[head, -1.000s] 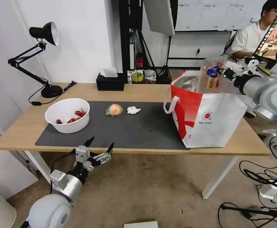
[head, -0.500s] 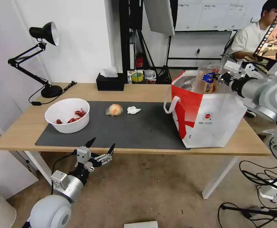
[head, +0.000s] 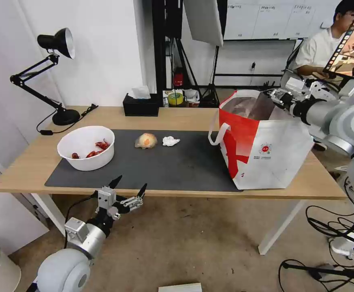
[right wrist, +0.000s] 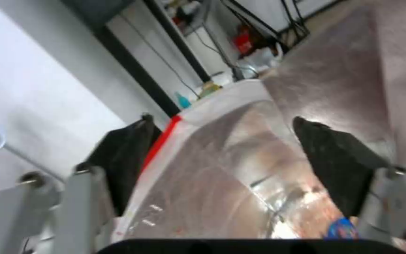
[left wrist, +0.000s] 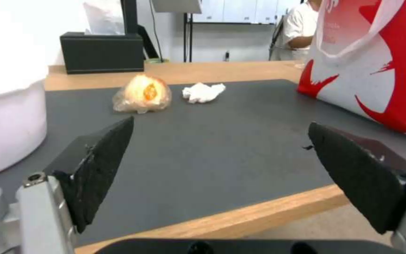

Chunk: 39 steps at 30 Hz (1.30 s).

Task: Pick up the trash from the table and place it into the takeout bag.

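Head view. The right gripper (head: 275, 96) hangs over the open mouth of the bag (head: 266, 154), which stands at the 3 o'clock end of the surface (head: 177, 117). Its fingers point nearly level, to the left across the bag's mouth; their spread is hard to judge from this angle. The left gripper (head: 128, 187) idles below the near edge of the surface, fingers spread and empty. Three pieces of trash lie on the grey mat (head: 177, 166): the bowl (head: 86, 147) with red shells at 9 o'clock, the orange wad (head: 146, 140) near the middle, and the tissue (head: 170, 140) just beside it toward the bag. Judged from this layout, the left gripper is the nearer arm to all three; they lie between about 10 and 2 o'clock from its fingers. The black tissue box (head: 141, 105) sits at the far edge.

Left wrist view. Both fingers (left wrist: 97, 165) stand wide apart with nothing between them. The wad (left wrist: 143, 93) and tissue (left wrist: 203, 92) lie well ahead; the bowl wall (left wrist: 5, 120) is cut off at the edge.

Right wrist view. The fingers (right wrist: 339, 165) are spread, holding nothing, above the foil interior (right wrist: 240, 176). A blurred blue-and-red item (right wrist: 342, 227) lies deep inside; its identity cannot be made out.
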Available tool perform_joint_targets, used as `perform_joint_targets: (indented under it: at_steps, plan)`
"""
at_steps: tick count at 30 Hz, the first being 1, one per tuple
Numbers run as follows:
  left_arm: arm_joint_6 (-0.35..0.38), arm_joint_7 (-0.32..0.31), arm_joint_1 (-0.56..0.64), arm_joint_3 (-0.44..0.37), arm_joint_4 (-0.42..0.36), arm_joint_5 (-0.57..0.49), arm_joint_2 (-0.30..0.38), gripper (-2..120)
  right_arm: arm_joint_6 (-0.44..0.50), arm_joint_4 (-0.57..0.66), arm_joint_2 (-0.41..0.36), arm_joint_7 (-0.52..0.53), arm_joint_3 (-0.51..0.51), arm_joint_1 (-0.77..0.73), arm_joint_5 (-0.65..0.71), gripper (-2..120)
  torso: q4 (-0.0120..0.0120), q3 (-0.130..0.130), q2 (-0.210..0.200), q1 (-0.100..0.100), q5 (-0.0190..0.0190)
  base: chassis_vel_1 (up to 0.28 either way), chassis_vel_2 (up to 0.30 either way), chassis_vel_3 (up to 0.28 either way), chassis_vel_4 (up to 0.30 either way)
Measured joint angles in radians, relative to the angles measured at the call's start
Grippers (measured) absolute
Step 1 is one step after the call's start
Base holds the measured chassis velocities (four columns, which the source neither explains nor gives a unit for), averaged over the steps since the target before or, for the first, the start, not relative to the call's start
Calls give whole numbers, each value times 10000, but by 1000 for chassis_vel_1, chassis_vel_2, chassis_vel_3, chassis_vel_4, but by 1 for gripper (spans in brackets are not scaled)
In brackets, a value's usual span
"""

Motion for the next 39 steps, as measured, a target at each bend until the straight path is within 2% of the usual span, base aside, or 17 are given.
perform_joint_targets:
  at_steps: [1, 2, 7, 8, 11, 12, 15, 18, 24, 31, 35, 39]
  plan:
    - [0, -1, -8, -27, -6, -15, 6, 100, -3, 81, -48, -236, -61, 19, -169, 84, 0, 0, 0, 0, 0, 0, 0, 0, 0]
    - [0, -1, -8, -27, -6, -15, 6, 100, -3, 81, -48, -236, -61, 19, -169, 84, 0, 0, 0, 0, 0, 0, 0, 0, 0]
    - [-2, -5, -15, -136, -11, -68, 15, 100, -57, 753, -387, -1235, -406, 29, -1029, 99, 2, 0, 0, 0, -1, 0, 0, 0, 0]
    - [-2, -5, -15, -136, -11, -68, 15, 100, -57, 753, -387, -1235, -406, 29, -1029, 99, 2, 0, 0, 0, -1, 0, 0, 0, 0]
    - [-95, -18, -49, -187, 28, -183, 17, 100, -29, 1449, -716, -2532, -566, -213, -1980, 100, 0, -1, 0, 0, -2, 0, 0, 0, 0]
    - [-95, -18, -49, -187, 28, -183, 17, 100, -29, 1449, -716, -2532, -566, -213, -1980, 100, 0, -1, 0, 0, -2, 0, 0, 0, 0]
    - [-176, -157, -74, -277, 40, -223, 34, 100, 279, 2147, -1100, -4193, -753, -798, -3842, 100, 1, 0, 0, 0, -1, 0, 0, 0, 0]
    - [-194, -166, -74, -391, 47, -225, 96, 100, 421, 2773, -1331, -4659, -761, -1365, -4397, 100, -1, -1, 0, 0, 0, 0, 0, 0, 0]
    - [-475, -175, 90, -681, 145, -167, 190, 100, 1035, 3699, -1627, -5024, -738, -2939, -5538, 100, -1, -1, 0, 0, 0, 0, 0, 0, 0]
    - [-820, -179, 239, -939, 438, 5, 287, 100, 2499, 4433, -1726, -5259, -755, -5474, -6999, 100, 1, -1, 1, -1, -1, 0, 0, 0, 0]
    - [-824, -271, 217, -1007, 508, -31, 359, 100, 3238, 4554, -1422, -5035, -773, -6920, -7798, 100, -1, 0, 1, 0, -2, 0, 0, 0, 0]
    - [-824, -336, 349, -1034, 542, -43, 359, 100, 3717, 4497, -1120, -4941, -774, -7733, -8421, 100, -1, 0, 1, 0, 0, 0, 0, 0, 0]
